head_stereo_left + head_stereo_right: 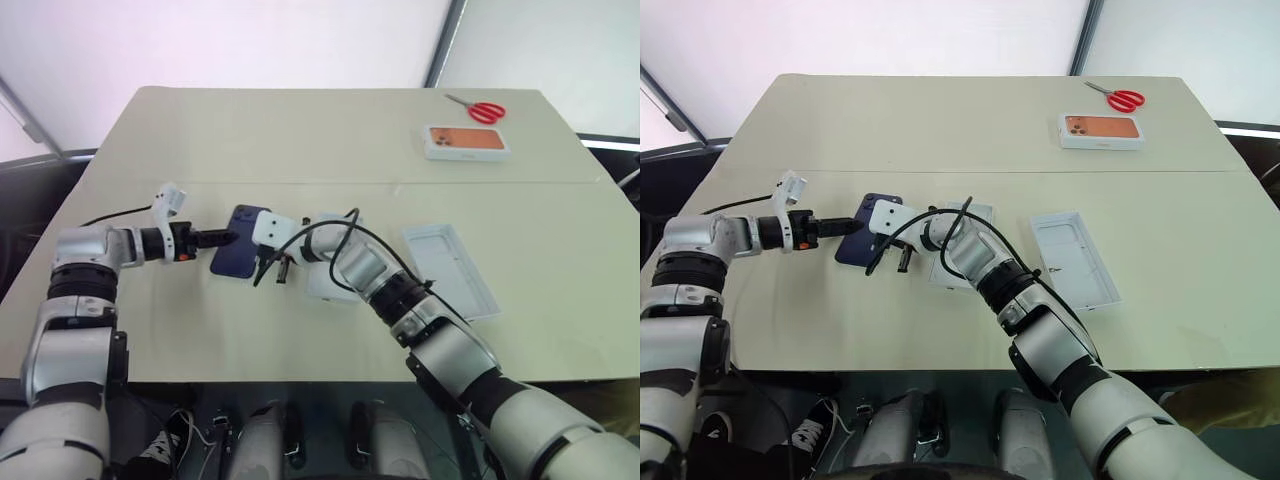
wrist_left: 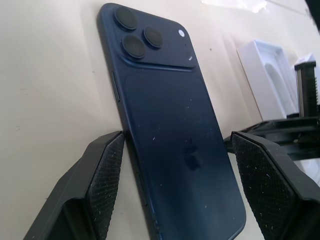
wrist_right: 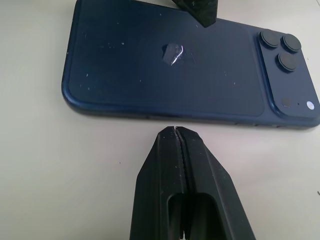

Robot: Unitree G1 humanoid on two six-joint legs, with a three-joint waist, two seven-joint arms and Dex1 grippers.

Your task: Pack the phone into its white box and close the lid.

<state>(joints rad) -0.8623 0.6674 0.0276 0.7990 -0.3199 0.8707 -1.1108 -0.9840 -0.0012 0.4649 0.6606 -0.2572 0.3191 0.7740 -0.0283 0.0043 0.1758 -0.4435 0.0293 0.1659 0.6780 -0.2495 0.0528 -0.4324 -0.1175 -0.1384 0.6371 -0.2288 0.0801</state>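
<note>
One phone [image 1: 240,255] lay on the tan table [image 1: 300,140], back up, with two other white packaging pieces near it and a second, separate white box printed with an orange phone [image 1: 465,141] far off toward the far right corner, a single pair of red-handled scissors [image 1: 478,108] just beyond that. The phone was slim, dark navy blue, with rounded corners; three round lenses sat in a raised cluster at its far corner, and its back carried fine dust specks. Beside it on the robot's right, mostly hidden under the right forearm, was the white box [image 1: 328,285]; further right lay a shallow white tray-like piece [image 1: 450,270], open face up, which could be the lid, though its printed side was not visible.

The left gripper [image 2: 175,195] stood spread wide, its two textured pads on either side of the phone's near end, not pressing it. The right gripper [image 3: 176,132] had its fingers pressed together, the tip just beside the phone's long edge, holding nothing.

The phone sat well inside the table, with bare surface toward the far edge and toward the robot's left
</note>
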